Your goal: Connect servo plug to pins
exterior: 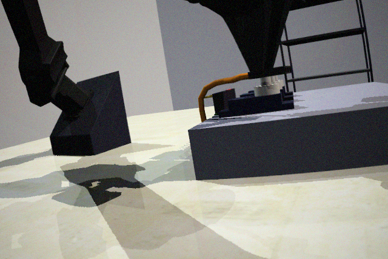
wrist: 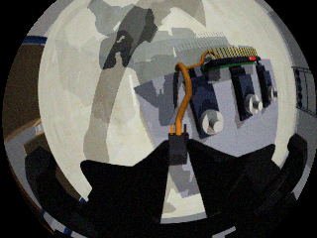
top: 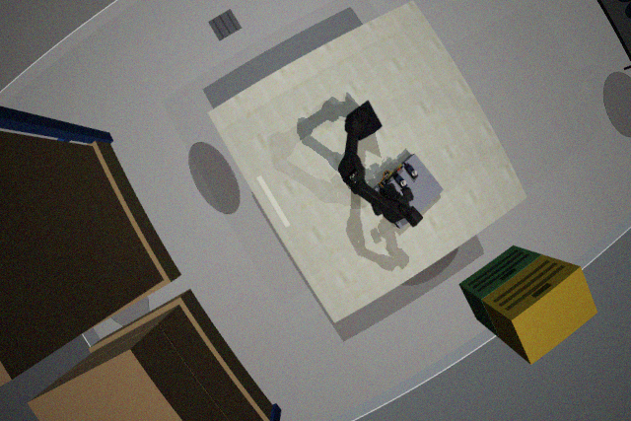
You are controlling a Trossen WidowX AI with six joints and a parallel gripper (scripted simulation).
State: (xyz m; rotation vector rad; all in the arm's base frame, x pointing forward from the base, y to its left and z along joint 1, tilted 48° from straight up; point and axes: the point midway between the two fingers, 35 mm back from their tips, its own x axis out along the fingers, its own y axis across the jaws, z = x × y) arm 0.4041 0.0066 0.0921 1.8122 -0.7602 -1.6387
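Observation:
My gripper (exterior: 262,73) (wrist: 178,144) is shut on the black plug (exterior: 285,70) (wrist: 178,151), held level above the grey block (top: 427,182) (exterior: 282,148) (wrist: 235,136). The orange lead (exterior: 219,81) (wrist: 187,94) leaves the plug's rear and bends down toward the block's edge. The nearest dark blue servo (exterior: 253,105) (wrist: 204,99) with a white horn lies beside the plug in the wrist view. A row of yellow pins (exterior: 208,96) (wrist: 238,53) sticks out from the header past the servos. A red mark (exterior: 230,89) (wrist: 253,59) shows there; the dot and the plug's holes cannot be made out.
Two more servos (wrist: 248,96) (wrist: 267,85) stand on the block along the header. The arm's dark base (top: 364,120) (exterior: 90,118) stands on the pale table (top: 448,101) (exterior: 313,218). Arm shadows cross the table beside the block.

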